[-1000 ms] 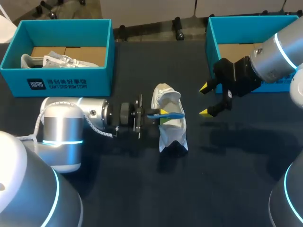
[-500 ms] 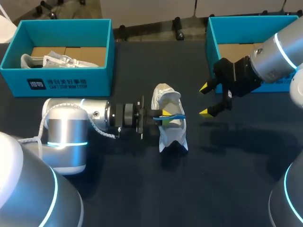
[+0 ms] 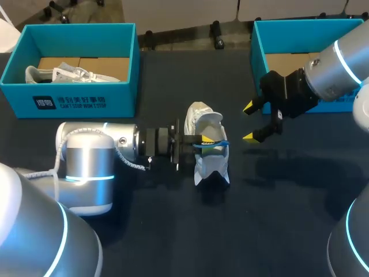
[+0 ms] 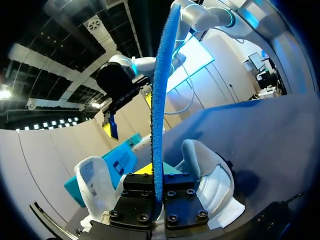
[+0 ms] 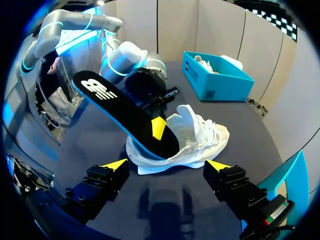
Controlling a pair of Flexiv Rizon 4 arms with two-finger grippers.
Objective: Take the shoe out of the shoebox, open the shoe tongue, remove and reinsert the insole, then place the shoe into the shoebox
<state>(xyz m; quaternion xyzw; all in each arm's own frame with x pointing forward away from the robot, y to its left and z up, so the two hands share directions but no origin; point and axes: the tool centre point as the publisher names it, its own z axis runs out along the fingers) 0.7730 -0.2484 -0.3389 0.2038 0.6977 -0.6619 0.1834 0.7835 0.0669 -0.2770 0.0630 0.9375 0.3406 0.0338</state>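
Note:
A white shoe (image 3: 209, 158) lies on the dark table, its opening facing up. My left gripper (image 3: 200, 140) is at that opening, shut on a blue-edged, black-topped insole (image 3: 214, 143). In the left wrist view the insole (image 4: 159, 100) stands edge-on between the fingers, with the shoe (image 4: 212, 175) beside it. From the right wrist view the insole (image 5: 125, 117) slants up out of the shoe (image 5: 200, 142), with a yellow fingertip (image 5: 158, 128) of the left gripper pressed on it. My right gripper (image 3: 249, 122) hangs open to the right of the shoe, holding nothing.
A teal shoebox (image 3: 81, 101) at the back left holds another white shoe (image 3: 57, 74). A second teal shoebox (image 3: 258, 52) stands at the back right, partly behind my right arm. Bare dark table lies in front of the shoe.
My left arm has moved right, carrying the insole further into the shoe. The right arm has stayed where it was.

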